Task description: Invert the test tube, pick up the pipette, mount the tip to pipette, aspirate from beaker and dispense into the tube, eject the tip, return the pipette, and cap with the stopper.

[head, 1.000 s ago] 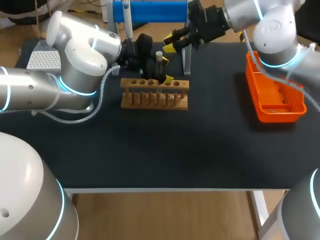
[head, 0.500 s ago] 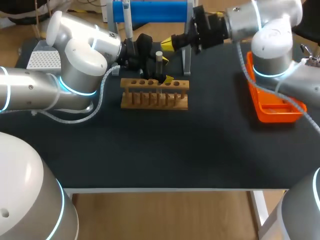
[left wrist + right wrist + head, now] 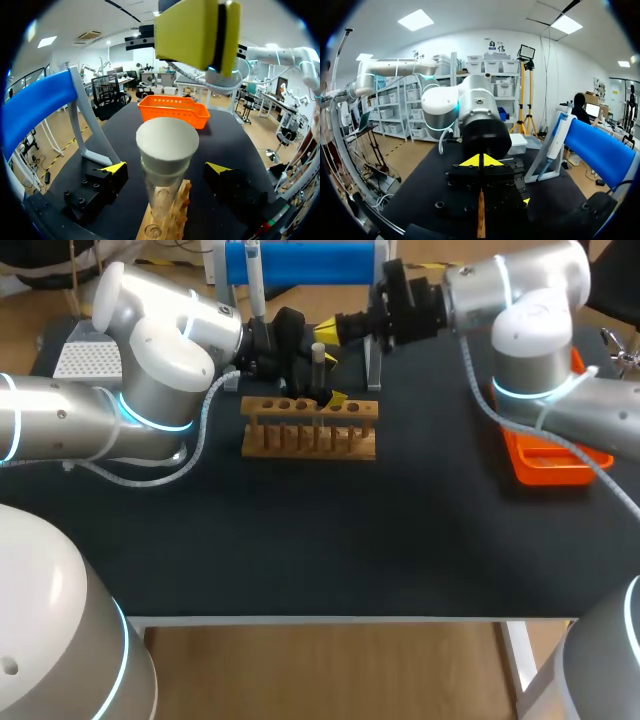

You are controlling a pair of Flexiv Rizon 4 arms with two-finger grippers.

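The test tube (image 3: pixel 161 202) stands upright in the wooden rack (image 3: pixel 310 430) near the back middle of the table (image 3: pixel 330 530), with a white stopper (image 3: pixel 167 145) seated on its mouth. The left tool (image 3: pixel 165 168) straddles the tube with its yellow fingers (image 3: pixel 114 167) spread, one on each side and apart from the glass. The right tool (image 3: pixel 326 330), reaching in from the right past the middle, hovers just above and behind the stopper with its yellow tips pressed together and nothing visible between them. An orange basket (image 3: pixel 545 462) sits at the table's right side, and a blue cylinder on a stand (image 3: pixel 300 260) is behind the rack.
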